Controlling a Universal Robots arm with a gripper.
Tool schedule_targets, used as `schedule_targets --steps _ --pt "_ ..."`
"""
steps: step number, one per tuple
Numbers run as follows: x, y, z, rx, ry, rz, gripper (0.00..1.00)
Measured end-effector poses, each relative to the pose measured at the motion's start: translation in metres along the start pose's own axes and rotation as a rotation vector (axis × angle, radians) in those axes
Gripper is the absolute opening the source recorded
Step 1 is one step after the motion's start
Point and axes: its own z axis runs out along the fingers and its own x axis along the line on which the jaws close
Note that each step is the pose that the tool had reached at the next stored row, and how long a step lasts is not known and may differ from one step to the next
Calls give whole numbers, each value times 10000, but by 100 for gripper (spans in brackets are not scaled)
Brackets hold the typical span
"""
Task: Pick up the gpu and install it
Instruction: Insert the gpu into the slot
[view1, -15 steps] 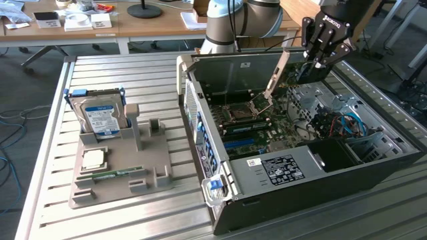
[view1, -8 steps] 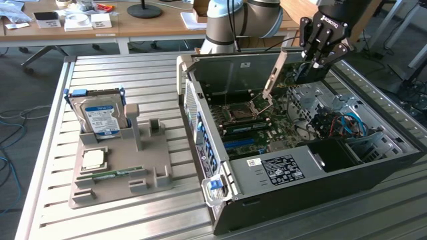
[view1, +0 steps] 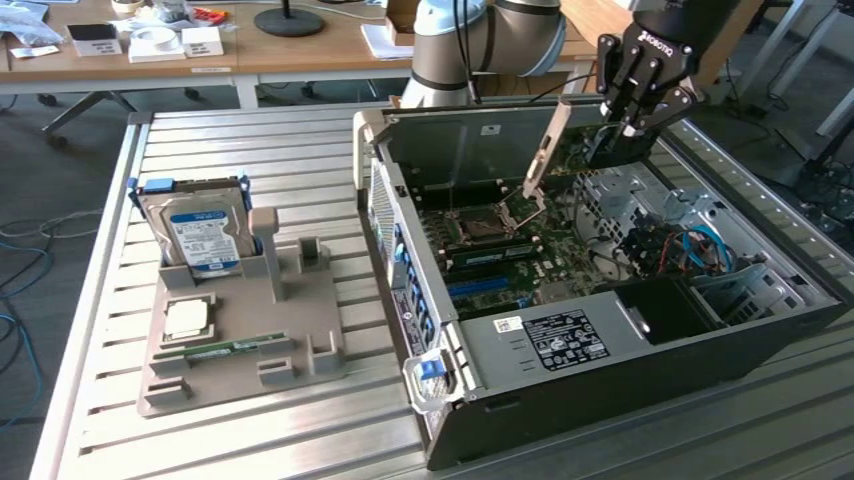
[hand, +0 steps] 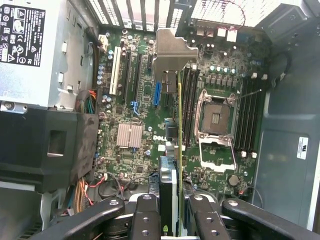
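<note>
The jaws are pinching the gpu (view1: 601, 148) by its upper edge, one black finger pressing on each face, and holding it in the air over the open computer case (view1: 587, 400). The card is hanging edge-down above the motherboard (view1: 527, 255), with its silver bracket (view1: 547, 150) pointing toward the case's rear wall. In the wrist view the gpu (hand: 169, 182) is showing edge-on between the fingers (hand: 145, 220), appearing between the blue slot (hand: 158, 94) and the black memory slots (hand: 187, 100). On the worktop (view1: 240, 440), well apart, a grey fixture (view1: 287, 340) is carrying a hard drive (view1: 200, 235).
</note>
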Motion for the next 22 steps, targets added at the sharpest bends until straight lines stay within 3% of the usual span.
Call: schedule_targets --steps 22 --pt "-3 19 33 0 -1 -1 27"
